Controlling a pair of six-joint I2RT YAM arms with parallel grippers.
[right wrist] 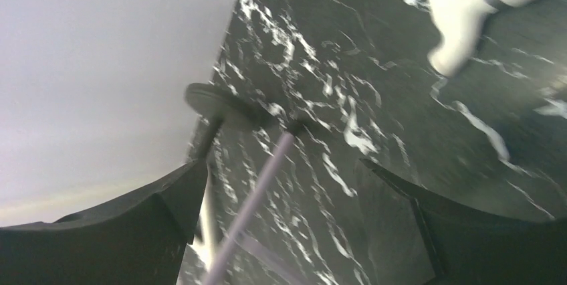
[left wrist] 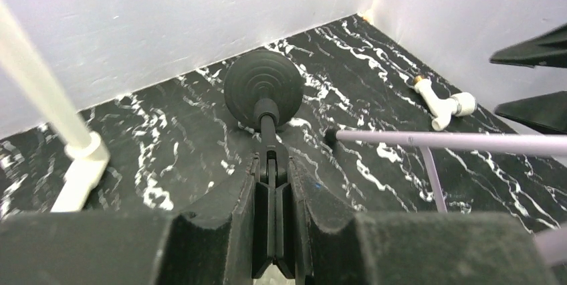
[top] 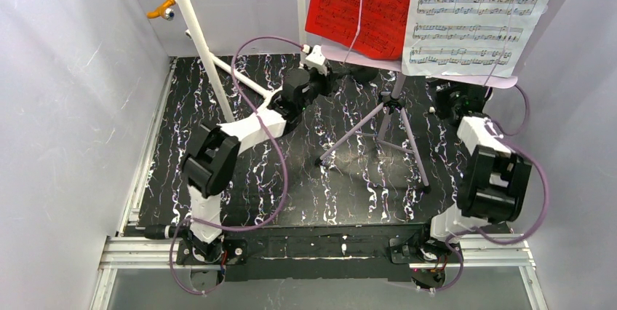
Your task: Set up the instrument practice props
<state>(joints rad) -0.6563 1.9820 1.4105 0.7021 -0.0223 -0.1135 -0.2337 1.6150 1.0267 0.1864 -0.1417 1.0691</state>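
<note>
Fingers of the left gripper point(left wrist: 271, 164) clamp the microphone stand point(left wrist: 263, 87), plain only wrist-side; right gripper point(right wrist: 281, 164) gapes.

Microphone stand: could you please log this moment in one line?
left gripper: shut on microphone stand | right gripper: open | music stand: upright

Left sheet point(top: 360, 4) and right sheet point(top: 480, 12) rest side by side on the music stand point(top: 393, 106), microphone point(left wrist: 263, 87) behind its legs.
</note>
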